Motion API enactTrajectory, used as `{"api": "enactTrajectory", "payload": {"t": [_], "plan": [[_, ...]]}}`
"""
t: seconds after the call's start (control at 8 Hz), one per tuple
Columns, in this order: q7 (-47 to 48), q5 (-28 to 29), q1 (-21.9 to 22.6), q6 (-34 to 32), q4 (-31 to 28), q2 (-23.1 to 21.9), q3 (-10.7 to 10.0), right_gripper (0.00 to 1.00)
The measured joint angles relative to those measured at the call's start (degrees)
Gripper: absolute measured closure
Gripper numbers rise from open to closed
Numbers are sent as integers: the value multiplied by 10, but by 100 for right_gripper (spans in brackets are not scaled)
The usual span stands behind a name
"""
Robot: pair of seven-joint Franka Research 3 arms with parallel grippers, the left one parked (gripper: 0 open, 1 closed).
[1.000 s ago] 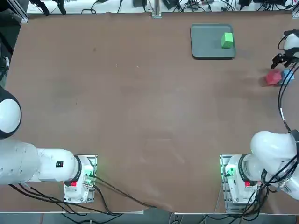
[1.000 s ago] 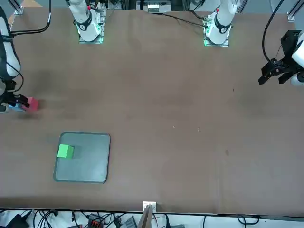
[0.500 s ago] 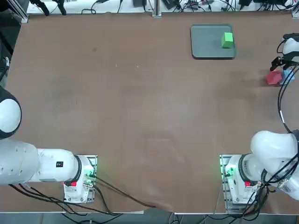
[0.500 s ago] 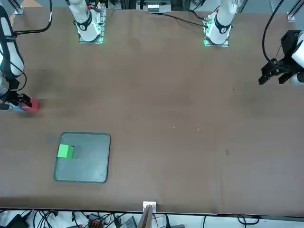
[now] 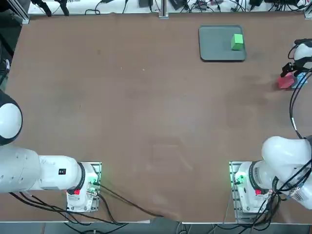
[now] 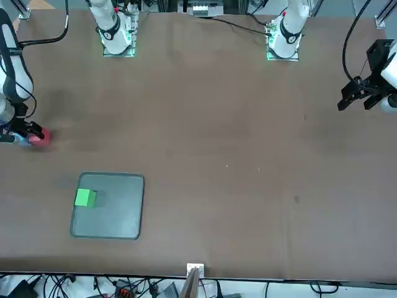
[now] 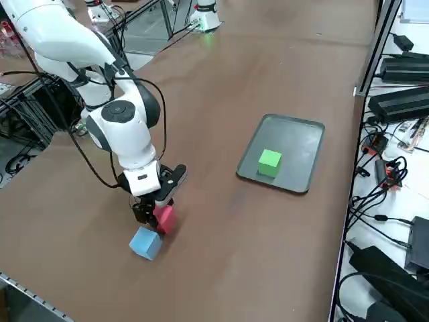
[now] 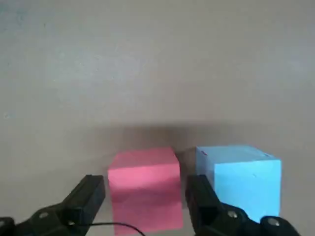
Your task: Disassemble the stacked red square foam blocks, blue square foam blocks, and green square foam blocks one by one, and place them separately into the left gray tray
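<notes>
My right gripper (image 8: 144,201) is open and low over the table, one finger on each side of the red block (image 8: 144,187); one finger stands in the gap between it and the blue block (image 8: 241,179). Both blocks rest side by side on the table near its right edge, the red block (image 5: 284,82) nearer the centre than the blue block (image 5: 301,80). In the right side view the gripper (image 7: 155,209) straddles the red block (image 7: 165,220) with the blue block (image 7: 145,243) beside it. The green block (image 5: 237,41) lies in the gray tray (image 5: 214,46) at the far side.
The tray (image 7: 298,137) has bare floor around the green block (image 7: 269,162). The table's right edge runs just past the blue block. Cables and power bricks lie beyond the far edge. The brown tabletop stretches bare between blocks and tray.
My right gripper has come down and closer over the red block, so its open fingers now flank it. The blocks and tray have not moved.
</notes>
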Motion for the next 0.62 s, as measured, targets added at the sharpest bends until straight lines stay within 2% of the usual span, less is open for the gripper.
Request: {"api": "enactTrajectory", "payload": {"t": [0.62], "plan": [[0,0,-4,18,-6,7,0,0]]}}
